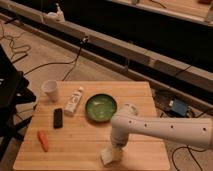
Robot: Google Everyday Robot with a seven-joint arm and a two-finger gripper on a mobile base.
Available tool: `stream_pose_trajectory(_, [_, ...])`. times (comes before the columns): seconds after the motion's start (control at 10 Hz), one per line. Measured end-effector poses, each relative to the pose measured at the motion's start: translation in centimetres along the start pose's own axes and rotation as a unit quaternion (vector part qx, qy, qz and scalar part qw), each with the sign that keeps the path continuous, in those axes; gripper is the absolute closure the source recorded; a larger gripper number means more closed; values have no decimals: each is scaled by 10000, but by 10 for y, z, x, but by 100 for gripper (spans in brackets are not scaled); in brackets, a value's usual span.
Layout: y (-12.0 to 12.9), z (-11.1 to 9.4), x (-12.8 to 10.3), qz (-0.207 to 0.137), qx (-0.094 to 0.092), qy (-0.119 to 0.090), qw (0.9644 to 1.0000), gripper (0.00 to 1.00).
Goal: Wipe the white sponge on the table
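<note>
1. The white arm comes in from the right edge of the frame, bends at a rounded elbow near the centre, and drops straight down toward the lower middle of the table [135, 92].
2. The gripper [114, 152] sits low at the front of the table top, in the lower centre of the frame, with its jaws closed tight.
3. The white sponge [110, 157] is right there under the gripper, a pale block lying on the wood near the front edge; the gripper is down on it, though whether the jaws actually pinch it cannot be made out.
4. The green bowl [101, 107] stands in the middle of the table, just above and left of the arm's elbow, well apart from the sponge.
5. The white tube [74, 100] lies at a slant left of the bowl, beside a white cup [50, 90] in the upper left part of the table.
6. A black rectangular object [58, 118] lies below the cup, and an orange carrot-like item [43, 140] sits near the lower left corner.
</note>
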State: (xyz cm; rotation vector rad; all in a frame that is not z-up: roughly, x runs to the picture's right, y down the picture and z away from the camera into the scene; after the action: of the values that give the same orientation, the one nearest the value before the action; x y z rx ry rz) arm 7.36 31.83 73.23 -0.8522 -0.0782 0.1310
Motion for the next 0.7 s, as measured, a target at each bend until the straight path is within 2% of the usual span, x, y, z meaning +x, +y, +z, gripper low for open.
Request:
stream_pose_trajectory(0.2, [6, -9, 33, 368, 42, 204, 9991, 100])
stream_pose_trajectory(0.3, [2, -18, 52, 538, 100, 354, 9979, 100])
stream_pose_trajectory(0.5, [-14, -28, 69, 679, 199, 510, 9962, 100])
stream_pose_trajectory(0.7, [-40, -29, 74, 711, 285, 552, 9955, 100])
